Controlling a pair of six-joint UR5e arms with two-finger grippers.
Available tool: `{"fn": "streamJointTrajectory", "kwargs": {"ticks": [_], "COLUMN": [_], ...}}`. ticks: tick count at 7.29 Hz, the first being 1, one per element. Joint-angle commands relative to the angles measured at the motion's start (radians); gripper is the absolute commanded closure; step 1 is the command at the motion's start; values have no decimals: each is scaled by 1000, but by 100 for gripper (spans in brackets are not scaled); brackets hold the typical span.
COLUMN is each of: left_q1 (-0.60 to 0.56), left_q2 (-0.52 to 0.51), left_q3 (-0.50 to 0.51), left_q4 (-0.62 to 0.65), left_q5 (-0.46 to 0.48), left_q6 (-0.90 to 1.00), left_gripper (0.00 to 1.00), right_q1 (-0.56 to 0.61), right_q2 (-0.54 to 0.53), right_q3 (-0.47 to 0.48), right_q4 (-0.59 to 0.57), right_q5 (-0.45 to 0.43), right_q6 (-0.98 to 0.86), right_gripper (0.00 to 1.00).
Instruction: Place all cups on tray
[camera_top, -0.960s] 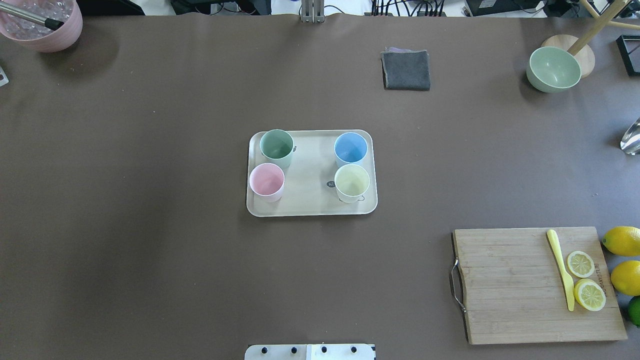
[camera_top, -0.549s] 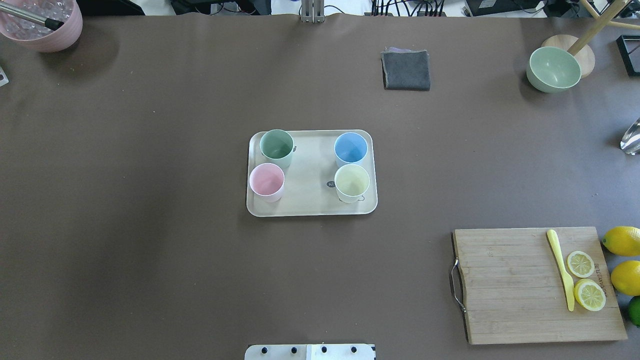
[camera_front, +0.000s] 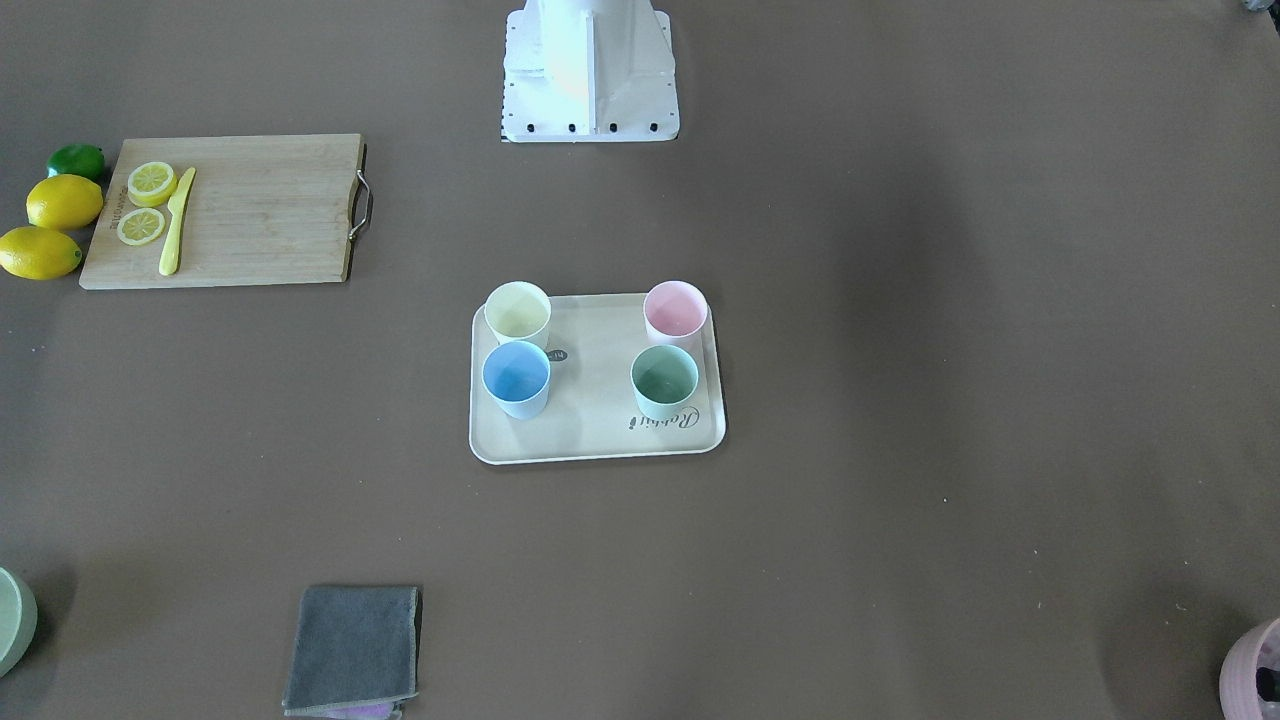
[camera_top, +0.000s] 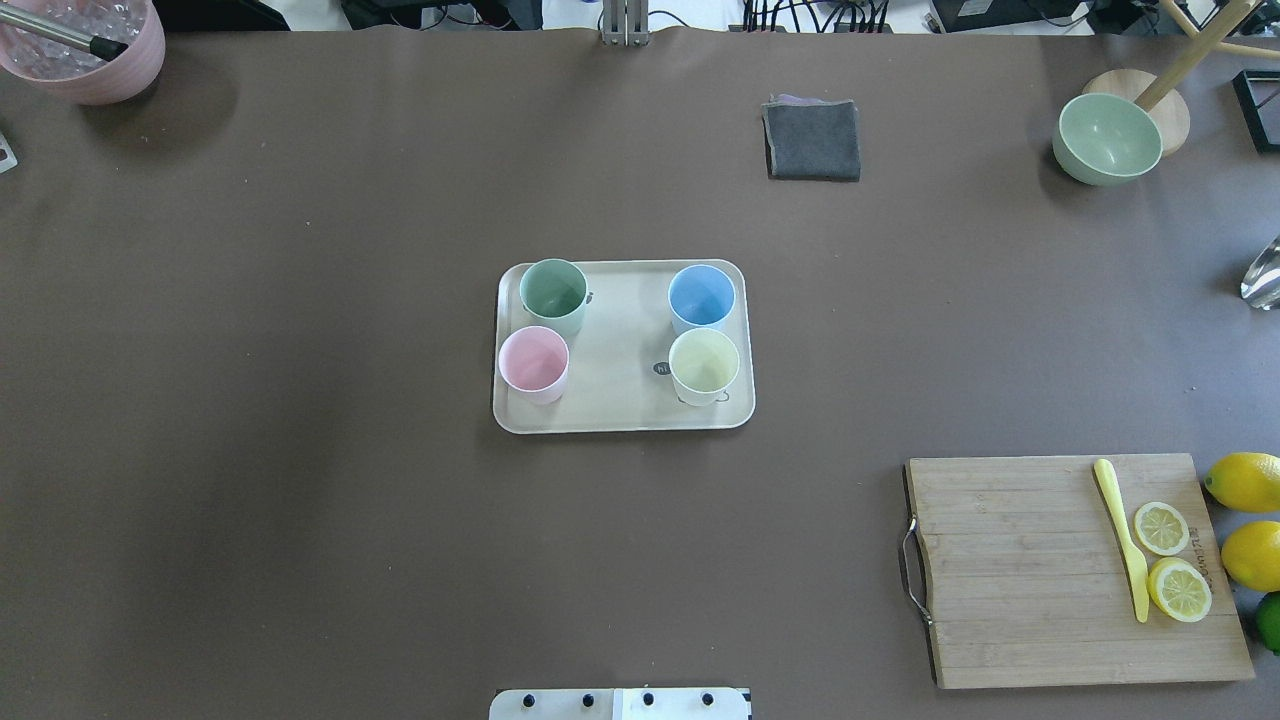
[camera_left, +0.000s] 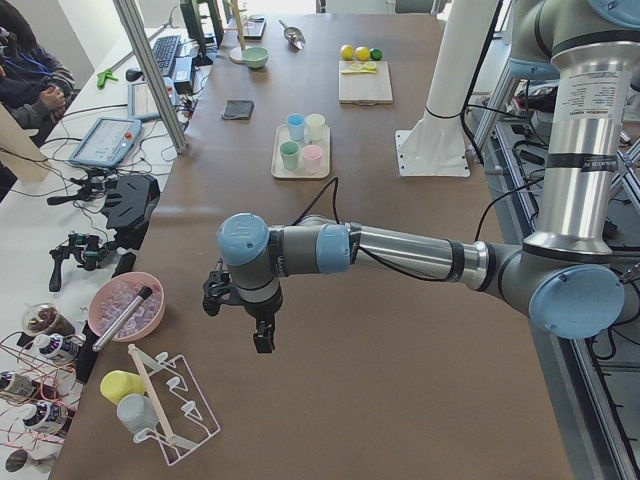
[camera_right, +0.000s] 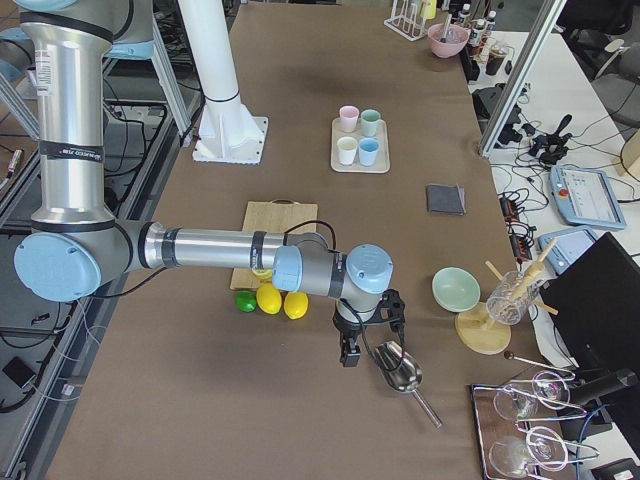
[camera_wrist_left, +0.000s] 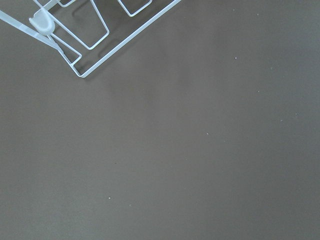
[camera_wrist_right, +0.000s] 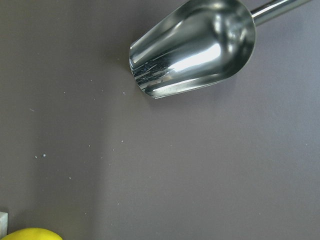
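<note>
Tool-wise, cannot tell open from closed on left tool (camera_left: 262, 340) or right tool (camera_right: 349, 355), parked near opposite end edges of the counter (camera_top: 300, 450), likely to clear the mid-counter tray (camera_top: 620, 412) already carrying green cup (camera_top: 553, 290), blue cup (camera_top: 701, 296), pink cup (camera_top: 533, 359) and yellow cup (camera_top: 704, 361) upright.

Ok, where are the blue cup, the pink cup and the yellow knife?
blue cup (camera_top: 701, 296), overhead view, its inside bottom.
pink cup (camera_top: 533, 360), overhead view, its inside bottom.
yellow knife (camera_top: 1128, 548), overhead view, middle of its length.
</note>
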Motion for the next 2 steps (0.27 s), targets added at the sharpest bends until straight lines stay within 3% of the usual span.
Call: {"fn": "streamJointTrajectory", "kwargs": {"ticks": [1, 2], "left_q1": [0, 0], "left_q2": [0, 3], "left_q3": [-2, -9], "left_q4": [0, 0], "left_q5": [0, 2], "left_q6": [-1, 1], "left_gripper": [2, 2], "right_q1": [0, 0], "right_q2": [-2, -2], "right_q3": [15, 15], "right_q4": [-1, 0], "right_q5": [0, 0], "right_q6": [0, 0], "right_gripper": [0, 0]}}
